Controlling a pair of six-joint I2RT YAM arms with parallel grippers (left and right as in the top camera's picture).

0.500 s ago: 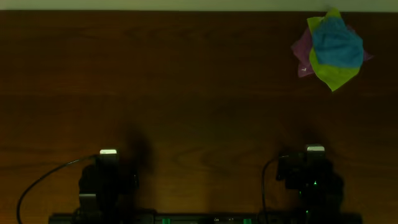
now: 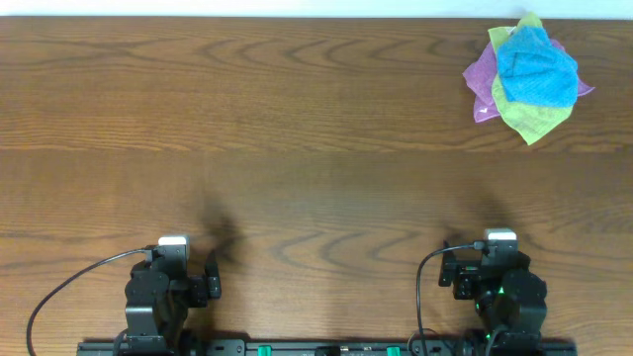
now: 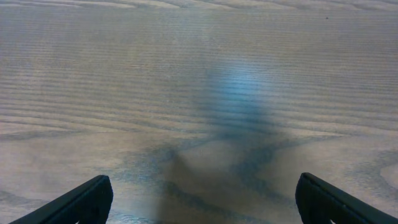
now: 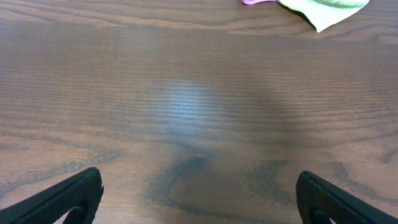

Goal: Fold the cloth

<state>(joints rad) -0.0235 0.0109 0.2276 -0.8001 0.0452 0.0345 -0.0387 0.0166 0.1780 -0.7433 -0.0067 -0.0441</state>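
Observation:
The sky-blue cloth (image 2: 536, 65) lies crumpled on top of a small pile at the table's far right corner. It does not show in either wrist view. My left gripper (image 3: 202, 200) stands open over bare wood near the front edge at the left, its dark fingertips (image 3: 87, 199) far apart with nothing between them. My right gripper (image 4: 199, 194) is open too, near the front edge at the right, with only wood between its fingertips (image 4: 323, 196). Both arms sit folded back at their bases, far from the cloth.
Under the blue cloth lie a yellow-green cloth (image 2: 534, 119) and a purple cloth (image 2: 481, 71); their edges show at the top of the right wrist view. The wooden table (image 2: 297, 148) ends just behind the pile. A black cable (image 2: 59, 292) loops beside the left base.
The overhead picture has turned from dim to bright. Neither the arms nor the cloths have moved.

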